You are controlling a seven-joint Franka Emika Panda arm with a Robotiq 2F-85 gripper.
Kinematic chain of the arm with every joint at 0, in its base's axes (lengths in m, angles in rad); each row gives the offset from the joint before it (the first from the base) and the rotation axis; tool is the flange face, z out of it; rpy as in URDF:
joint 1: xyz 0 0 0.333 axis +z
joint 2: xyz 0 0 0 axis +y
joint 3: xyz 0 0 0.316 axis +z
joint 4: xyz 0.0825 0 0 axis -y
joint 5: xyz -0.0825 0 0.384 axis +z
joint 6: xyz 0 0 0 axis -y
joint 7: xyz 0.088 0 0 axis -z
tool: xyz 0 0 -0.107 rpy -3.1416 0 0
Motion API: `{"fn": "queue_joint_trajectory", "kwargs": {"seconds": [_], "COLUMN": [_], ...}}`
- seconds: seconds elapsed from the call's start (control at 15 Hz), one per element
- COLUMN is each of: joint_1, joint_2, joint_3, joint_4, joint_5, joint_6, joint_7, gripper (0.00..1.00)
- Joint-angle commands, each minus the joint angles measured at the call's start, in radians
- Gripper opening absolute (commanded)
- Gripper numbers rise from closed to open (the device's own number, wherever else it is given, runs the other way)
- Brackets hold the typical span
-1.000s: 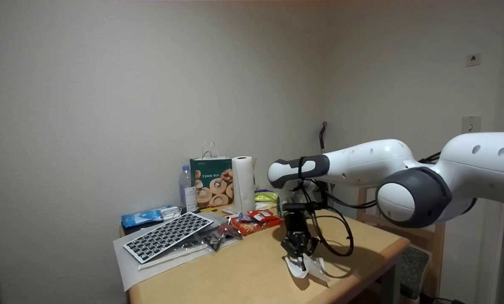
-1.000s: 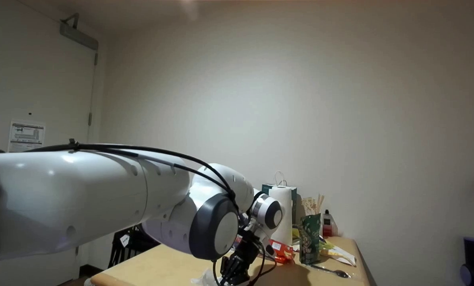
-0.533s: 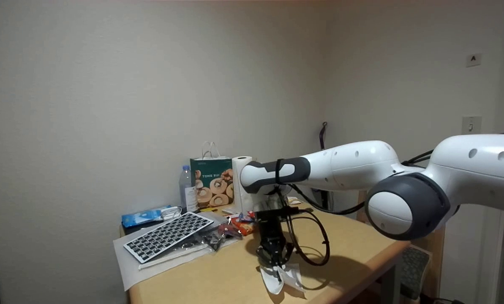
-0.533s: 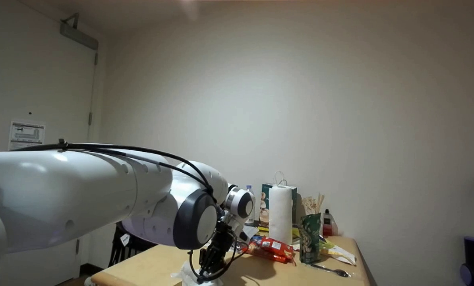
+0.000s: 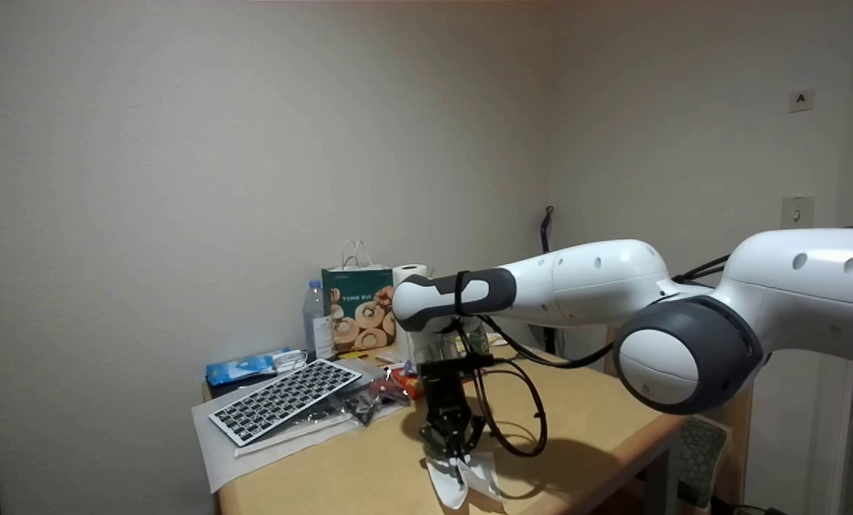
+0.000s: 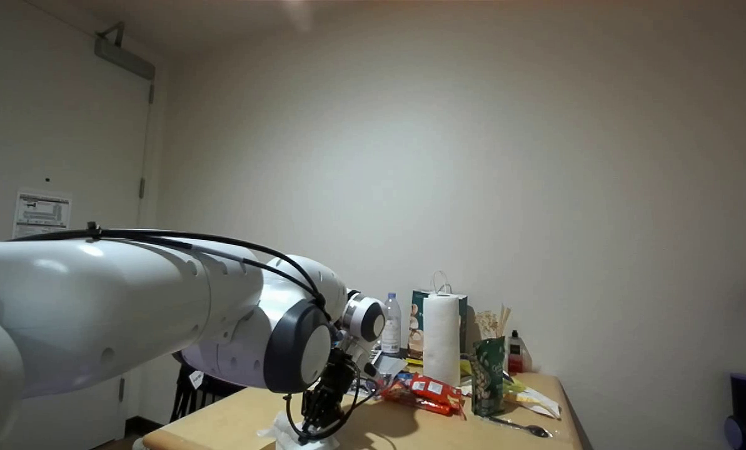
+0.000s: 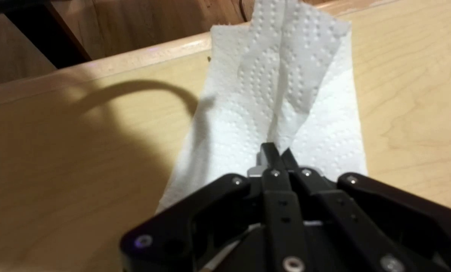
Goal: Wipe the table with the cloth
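Observation:
The cloth is a white, embossed paper towel (image 7: 234,124), pinched into a fold at its middle. My gripper (image 7: 280,151) is shut on that fold, with the fingertips close together. The towel's lower parts spread over the light wooden table (image 7: 410,94), and its far end reaches the table's edge. In an exterior view the gripper (image 5: 459,465) points down with the towel (image 5: 443,486) fanned out to both sides at table height. In an exterior view the towel (image 6: 283,431) shows partly behind the gripper (image 6: 313,425) and its cables. The towel's underside is hidden.
A black-and-white checkered board (image 5: 285,402) lies on papers on the table (image 5: 354,479). Red snack packets (image 6: 426,392), a paper towel roll (image 6: 441,337), a bottle (image 6: 391,325), a green pouch (image 6: 488,375) and a spoon (image 6: 523,427) are on the table too. A green bag (image 5: 358,307) stands behind.
The gripper, holding the towel, has moved left in both exterior views and slightly toward the bottom of the picture in one of them. The movement is smaller in the last half second. The gripper stays shut.

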Motion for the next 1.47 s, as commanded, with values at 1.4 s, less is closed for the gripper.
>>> {"fn": "queue_joint_trajectory", "kwargs": {"seconds": [1.4], "joint_1": [0.231], "joint_2": [0.003], "joint_3": [0.075], "joint_4": [-0.038], "joint_5": [0.017], "joint_6": [0.119], "joint_7": [0.064], "gripper": [0.00]}}
